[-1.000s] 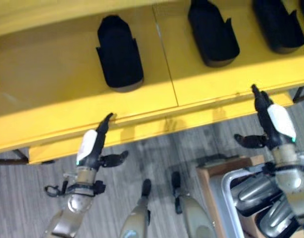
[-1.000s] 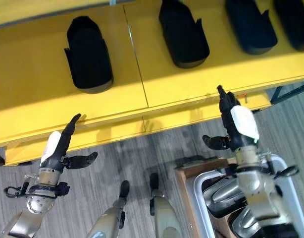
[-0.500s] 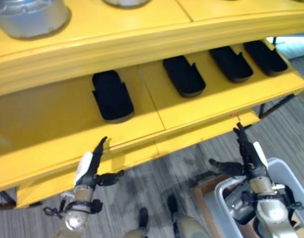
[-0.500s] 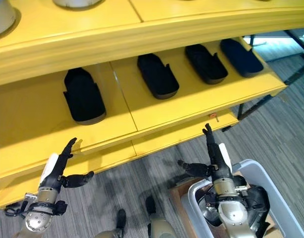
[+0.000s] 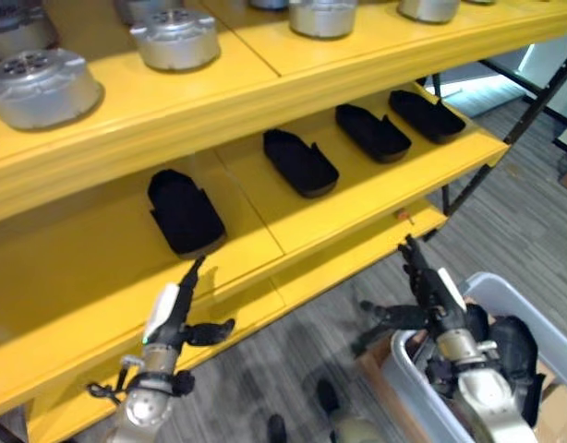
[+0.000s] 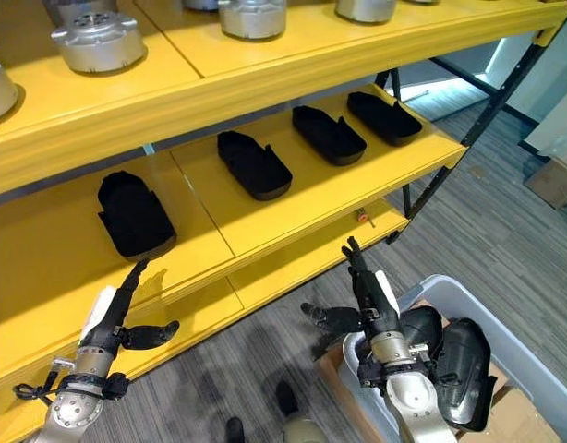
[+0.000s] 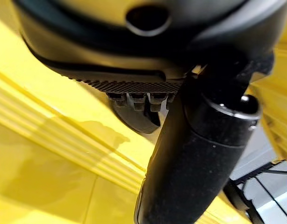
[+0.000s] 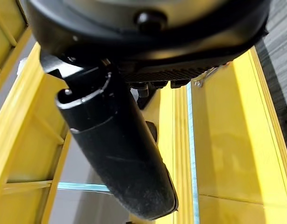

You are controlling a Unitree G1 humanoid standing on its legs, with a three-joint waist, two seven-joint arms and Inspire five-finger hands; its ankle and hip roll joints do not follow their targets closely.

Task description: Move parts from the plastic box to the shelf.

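1. We are holding both the left hand [image 6: 113, 318] and right hand [image 6: 368, 297] spread and empty, low in the frame, before the yellow shelf [image 6: 293, 208].
2. Dark parts [image 6: 459, 355] are sitting in the plastic box [image 6: 533, 369] at lower right; we are risking clipping its rim when reaching down.

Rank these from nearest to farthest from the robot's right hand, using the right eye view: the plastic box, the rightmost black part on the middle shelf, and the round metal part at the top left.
From the right hand:
1. Plastic box, just below and to its right, on the floor side.
2. Rightmost black part, up on the middle shelf, above the hand.
3. Round metal part, top shelf, far to the left.
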